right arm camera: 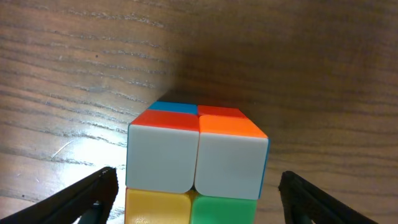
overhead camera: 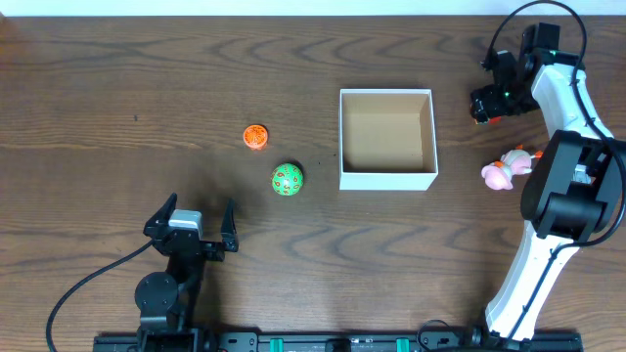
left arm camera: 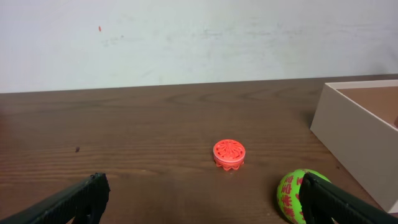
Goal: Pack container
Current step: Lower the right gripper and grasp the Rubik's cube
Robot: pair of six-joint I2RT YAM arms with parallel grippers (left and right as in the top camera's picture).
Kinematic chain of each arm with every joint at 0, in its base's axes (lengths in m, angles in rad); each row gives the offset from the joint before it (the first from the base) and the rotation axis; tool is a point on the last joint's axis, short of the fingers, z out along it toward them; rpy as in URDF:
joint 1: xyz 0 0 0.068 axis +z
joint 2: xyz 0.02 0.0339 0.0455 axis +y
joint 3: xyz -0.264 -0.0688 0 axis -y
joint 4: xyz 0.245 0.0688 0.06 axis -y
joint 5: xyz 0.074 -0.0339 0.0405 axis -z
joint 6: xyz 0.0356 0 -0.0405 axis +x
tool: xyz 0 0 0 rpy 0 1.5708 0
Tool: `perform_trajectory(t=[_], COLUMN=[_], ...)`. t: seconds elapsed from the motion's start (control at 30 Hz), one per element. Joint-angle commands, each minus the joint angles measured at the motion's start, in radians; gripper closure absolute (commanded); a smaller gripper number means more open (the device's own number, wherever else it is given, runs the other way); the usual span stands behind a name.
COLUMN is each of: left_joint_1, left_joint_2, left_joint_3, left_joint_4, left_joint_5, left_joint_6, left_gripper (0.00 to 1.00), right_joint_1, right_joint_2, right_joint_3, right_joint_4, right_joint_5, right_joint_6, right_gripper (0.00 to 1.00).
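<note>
Presently, item one: right gripper [overhead camera: 486, 102], upper right of the overhead frame, to the right of the container and apart from it. Its jaws are spread, and in the right wrist view [right arm camera: 198, 196] one dark finger shows at each lower corner. Between them stands a two-by-two puzzle cube [right arm camera: 198, 155], with white, yellow and green faces toward the camera and orange, red and blue on top. A narrow gap shows between the cube and each finger, and the cube rests on the table [overhead camera: 117, 88], which is dark brown wood grain. Item two: left gripper [overhead camera: 199, 210], lower left of the overhead frame, jaws spread and holding nothing. In the left wrist view [left arm camera: 202, 205] its two black fingers occupy the bottom corners. Item three: green ball [overhead camera: 288, 178] with orange markings, just ahead of the left gripper and near the container's lower left corner. In the left wrist view [left arm camera: 298, 194] it lies against the right edge of the gap, partly behind the finger there. Item four: orange-red ridged disc [overhead camera: 255, 137], flat on the table, up and left of the ball and apart from it; it sits mid-frame in the left wrist view [left arm camera: 228, 154]. Item five: container [overhead camera: 386, 180], centre right of the overhead frame, square, white-walled, brown inside, open top, nothing in it. One white wall shows at the right edge of the left wrist view [left arm camera: 348, 149]. Item six: pink toy [overhead camera: 504, 171], on the table to the right of the container, below the right gripper; its details are too small to make out.
</note>
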Motion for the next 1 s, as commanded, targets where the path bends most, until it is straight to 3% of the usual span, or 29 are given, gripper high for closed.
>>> perform_trajectory(t=[0.0,0.13,0.53,0.73,0.87,0.97], left_joint_1=[0.003,0.003,0.003,0.003,0.003,0.003], left_joint_2=[-0.006,-0.006,-0.006,-0.006,-0.006,-0.006], left_joint_3=[-0.018,-0.018,-0.018,-0.018,-0.018,-0.018], left_joint_4=[-0.034,-0.034,-0.034,-0.034,-0.034,-0.034], left_joint_5=[0.011,0.011,0.011,0.011,0.011,0.011], left_joint_6=[0.013,0.013,0.013,0.013,0.013,0.013], left_gripper=[0.02,0.02,0.02,0.02,0.02,0.02], right_joint_1=[0.001,0.001,0.001,0.001,0.001,0.001], right_joint_2=[0.007,0.007,0.007,0.007,0.007,0.000], right_joint_3=[0.006,0.006,0.006,0.006,0.010,0.012], right_joint_4=[0.003,0.003,0.011,0.024,0.024,0.019], right_joint_5=[-0.010,-0.010,-0.010,-0.011,-0.010,-0.011], right_joint_6=[0.010,0.014,0.033,0.058,0.058,0.063], right_gripper=[0.18,0.38,0.43,0.48,0.58,0.57])
